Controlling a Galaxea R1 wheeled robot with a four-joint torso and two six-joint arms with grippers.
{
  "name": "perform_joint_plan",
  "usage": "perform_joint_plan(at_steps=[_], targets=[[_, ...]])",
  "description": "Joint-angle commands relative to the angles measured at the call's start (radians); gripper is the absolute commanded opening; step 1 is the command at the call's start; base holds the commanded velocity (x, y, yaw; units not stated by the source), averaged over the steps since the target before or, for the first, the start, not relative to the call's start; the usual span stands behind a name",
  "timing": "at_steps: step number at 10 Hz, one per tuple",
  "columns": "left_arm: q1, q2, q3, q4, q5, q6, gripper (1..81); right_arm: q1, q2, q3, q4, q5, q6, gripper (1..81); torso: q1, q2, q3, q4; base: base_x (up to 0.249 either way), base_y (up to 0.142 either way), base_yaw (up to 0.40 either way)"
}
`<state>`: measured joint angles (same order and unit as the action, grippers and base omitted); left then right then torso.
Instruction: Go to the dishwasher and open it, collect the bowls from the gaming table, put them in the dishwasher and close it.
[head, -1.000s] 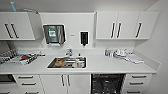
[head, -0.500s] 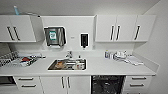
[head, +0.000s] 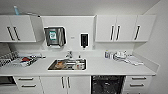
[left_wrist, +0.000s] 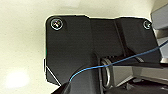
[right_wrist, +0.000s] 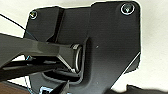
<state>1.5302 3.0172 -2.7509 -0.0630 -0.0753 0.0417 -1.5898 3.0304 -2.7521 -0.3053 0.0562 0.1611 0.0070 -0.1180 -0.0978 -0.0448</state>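
Dark dishwasher cavity faces camera, under counter right of sink; jaws' state untellable.

counter: white
sink: steel grey, brownish and pale items inside
cupboards above counter: white, dark bar handles
drawers below counter: white, grey handles
dishwasher below counter: dark inside
dispenser above sink: black
towel box above sink: grey, green-and-white label
rack left of sink: grey wire
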Motion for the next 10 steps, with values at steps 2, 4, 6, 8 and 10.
perform_joint_plan(at_steps=[2, 4, 6, 8, 10], targets=[[-0.051, 0.006, -0.006, 0.0, 0.054, 0.003, 81.1, 0.072, 0.021, -0.079, 0.043, -0.074, 0.0, 81.1, 0.0, 0.0, 0.0, 0.0, 0.0, 0.0, 0.0], [-0.064, 0.003, -0.007, -0.006, 0.054, -0.006, 81.1, 0.078, 0.026, -0.076, 0.034, -0.091, -0.006, 81.1, 0.0, 0.0, 0.0, 0.0, 0.0, 0.0, 0.0], [-0.067, 0.013, -0.007, -0.006, 0.054, -0.006, 81.1, 0.081, 0.027, -0.073, 0.032, -0.095, -0.006, 81.1, 0.0, 0.0, 0.0, 0.0, 0.0, 0.0, 0.0], [-0.072, 0.008, -0.007, 0.0, 0.051, 0.003, 81.1, 0.087, 0.026, -0.076, 0.034, -0.095, -0.003, 81.1, 0.0, 0.0, 0.0, 0.0, 0.0, 0.0, 0.0], [-0.081, 0.005, -0.007, 0.003, 0.048, 0.004, 81.1, 0.087, 0.029, -0.072, 0.034, -0.095, -0.003, 81.1, 0.0, 0.0, 0.0, 0.0, 0.0, 0.0, 0.0]])
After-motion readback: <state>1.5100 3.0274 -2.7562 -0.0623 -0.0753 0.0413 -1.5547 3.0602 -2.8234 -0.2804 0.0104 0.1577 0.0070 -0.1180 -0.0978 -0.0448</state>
